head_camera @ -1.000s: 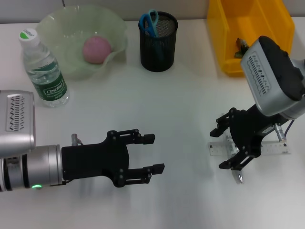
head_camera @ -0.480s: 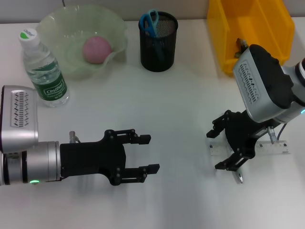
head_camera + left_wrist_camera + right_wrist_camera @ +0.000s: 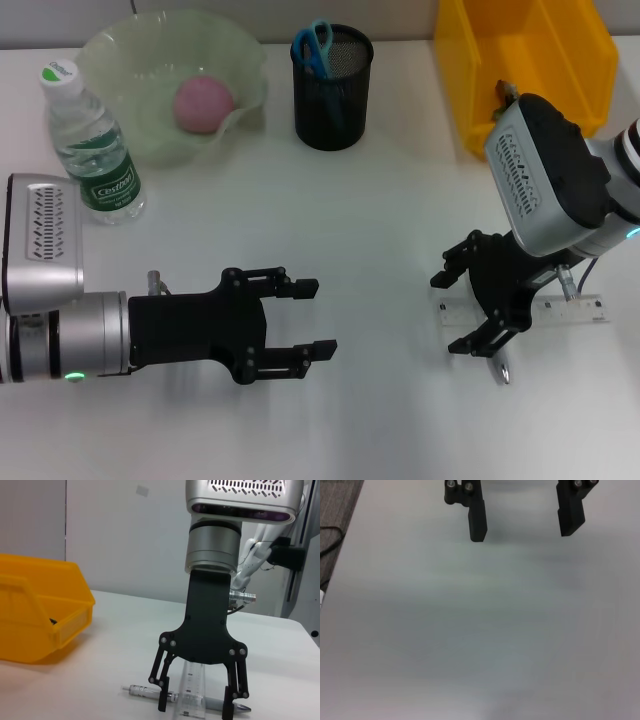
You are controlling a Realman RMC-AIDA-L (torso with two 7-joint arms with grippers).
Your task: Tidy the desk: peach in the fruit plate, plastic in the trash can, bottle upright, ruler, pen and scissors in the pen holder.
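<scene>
Transparent ruler [image 3: 560, 308] flat on desk [image 3: 380, 220], right gripper [image 3: 457, 310] spread open over it; left gripper [image 3: 310, 318] open, idle

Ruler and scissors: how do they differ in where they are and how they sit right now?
The scissors stand upright in the black mesh pen holder, blue handles up; the ruler lies flat on the desk, not yet put away. The open right gripper is directly above the ruler and a pen beside it; nothing is near the scissors. Both are stationery meant for that holder.
</scene>
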